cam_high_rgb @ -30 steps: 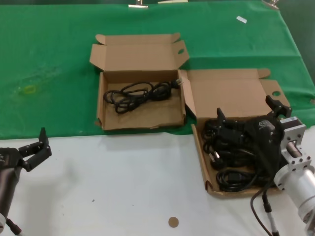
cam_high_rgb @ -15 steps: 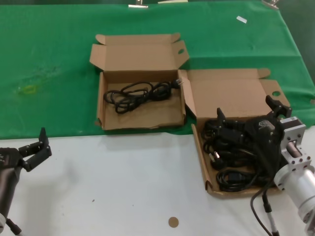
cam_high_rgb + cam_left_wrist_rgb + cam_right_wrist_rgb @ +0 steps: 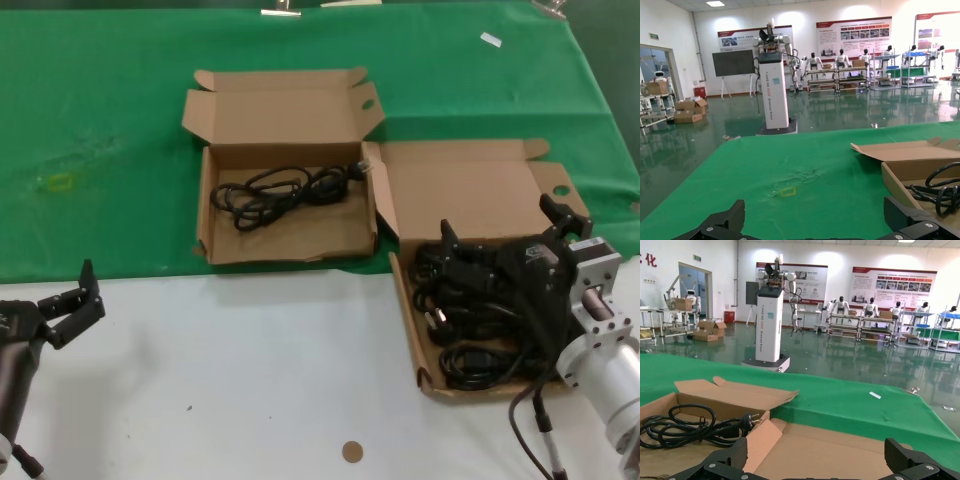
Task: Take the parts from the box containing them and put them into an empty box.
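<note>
Parts are coiled black power cords (image 3: 470, 320), piled in the box on the right (image 3: 470, 195), which straddles the white table (image 3: 250, 380) edge and green cloth (image 3: 100, 120). Light, floppy, tangle-prone; best grabbed at a bundled coil's middle, not a loose loop or plug. One cord (image 3: 285, 190) already lies in the other box (image 3: 285, 225), on the cloth to the left. Right hand (image 3: 505, 240) hovers low over the pile, fingers spread, grasping nothing. Left hand (image 3: 75, 300) parked at near-left table edge, also released.
</note>
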### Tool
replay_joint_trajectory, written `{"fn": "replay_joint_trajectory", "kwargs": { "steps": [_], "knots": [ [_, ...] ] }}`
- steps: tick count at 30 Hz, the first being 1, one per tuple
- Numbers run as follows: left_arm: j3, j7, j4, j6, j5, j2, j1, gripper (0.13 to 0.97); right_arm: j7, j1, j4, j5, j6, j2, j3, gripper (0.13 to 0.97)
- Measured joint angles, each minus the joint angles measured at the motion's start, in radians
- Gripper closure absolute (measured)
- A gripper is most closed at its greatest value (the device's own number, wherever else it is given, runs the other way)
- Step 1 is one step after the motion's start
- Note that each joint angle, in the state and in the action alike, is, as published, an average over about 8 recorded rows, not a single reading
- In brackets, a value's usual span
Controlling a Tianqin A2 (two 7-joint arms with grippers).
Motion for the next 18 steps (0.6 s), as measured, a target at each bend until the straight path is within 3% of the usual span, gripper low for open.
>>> {"fn": "replay_joint_trajectory", "kwargs": {
  "steps": [18],
  "knots": [
    [0.000, 0.000, 0.000, 0.000, 0.000, 0.000, 0.000, 0.132, 0.000, 0.000, 0.000, 0.000, 0.000, 0.000, 0.000, 0.129]
  ]
}}
